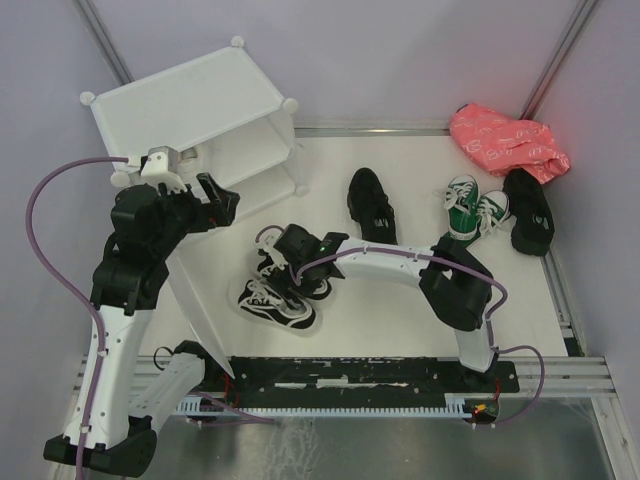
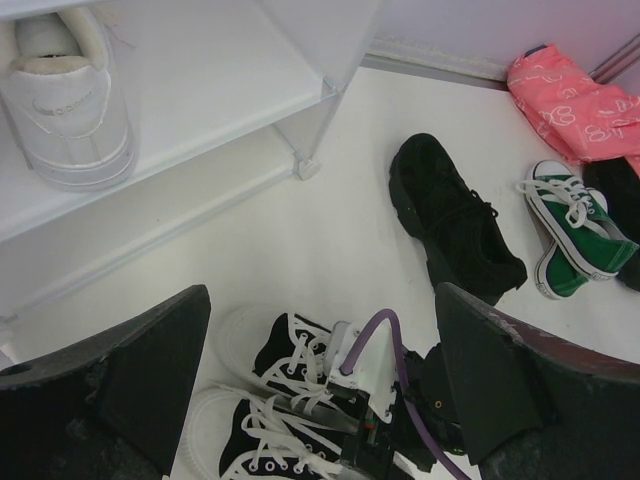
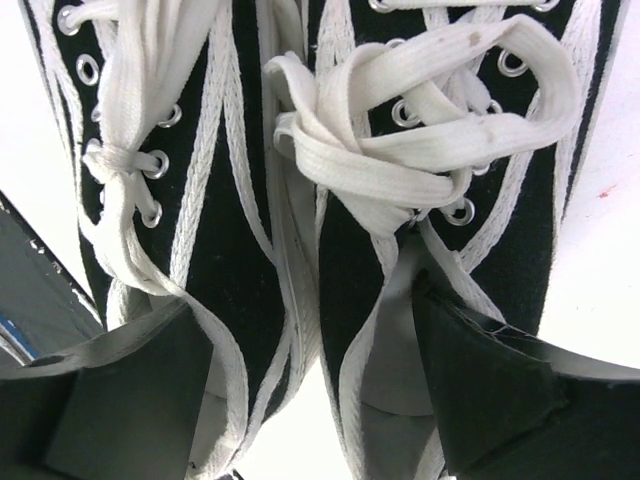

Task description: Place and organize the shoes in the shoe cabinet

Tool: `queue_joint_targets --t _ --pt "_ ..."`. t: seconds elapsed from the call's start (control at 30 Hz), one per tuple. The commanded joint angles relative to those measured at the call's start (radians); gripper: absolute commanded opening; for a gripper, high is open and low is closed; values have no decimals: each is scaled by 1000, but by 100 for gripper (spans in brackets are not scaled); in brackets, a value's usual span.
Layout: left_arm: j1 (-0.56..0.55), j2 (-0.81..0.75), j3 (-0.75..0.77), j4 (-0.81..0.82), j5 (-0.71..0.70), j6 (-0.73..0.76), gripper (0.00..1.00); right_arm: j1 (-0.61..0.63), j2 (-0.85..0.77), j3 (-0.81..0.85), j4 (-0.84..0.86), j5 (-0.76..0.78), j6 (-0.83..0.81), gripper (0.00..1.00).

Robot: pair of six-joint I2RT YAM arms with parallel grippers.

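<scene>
Black sneakers (image 1: 280,290): lay side by side on the table, near the arm bases, white laces upward.
Right gripper (image 3: 305,300): released, its fingers spread wide, one over each sneaker's opening.
Left gripper (image 2: 320,300): also spread and empty, hanging before the shoe cabinet (image 1: 190,105) (far left, open side toward the table).
White sneaker (image 2: 65,100): stood on the cabinet's inner shelf.
Black shoe (image 1: 370,205): lay farther back, mid-table.
Green sneakers (image 1: 472,210): lay to its right, below a pink bag (image 1: 510,140).

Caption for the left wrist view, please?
Open left tool hovering before the shoe cabinet, off to the side of black-and-white sneakers; white sneaker on cabinet shelf, black shoe and green sneakers beyond.
</scene>
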Motion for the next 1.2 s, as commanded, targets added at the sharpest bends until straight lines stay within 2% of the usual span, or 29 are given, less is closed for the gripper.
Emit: queue_joint_targets --t 0.0,0.1,0.2,0.33,0.47,0.6,0.73,0.9,1.03,1.17 --pt "-2 -13 -4 15 -9 46 99 -3 13 -34 54 23 39 77" --pt "-2 -17 -8 14 -13 45 99 -2 0 -55 47 41 46 60" --pt "-2 -19 -14 15 -13 44 99 15 -8 -88 48 72 45 38" --pt "-2 -27 -27 16 -14 39 99 43 -19 -96 43 116 58 1" --pt "-2 -29 -10 13 -9 36 99 50 -77 -31 6 176 76 0" --pt "-2 -26 55 -9 -7 44 99 34 -98 145 -126 272 45 0" --pt "-2 -31 120 -29 0 48 100 -18 -93 301 -176 217 42 2" --pt "-2 -38 177 -40 7 45 100 -83 -15 521 -261 173 31 2" --pt "-3 -41 200 -40 10 44 100 -121 83 762 -333 156 13 2" --pt "-4 -42 208 -40 11 46 100 -167 180 938 -348 146 -4 2"
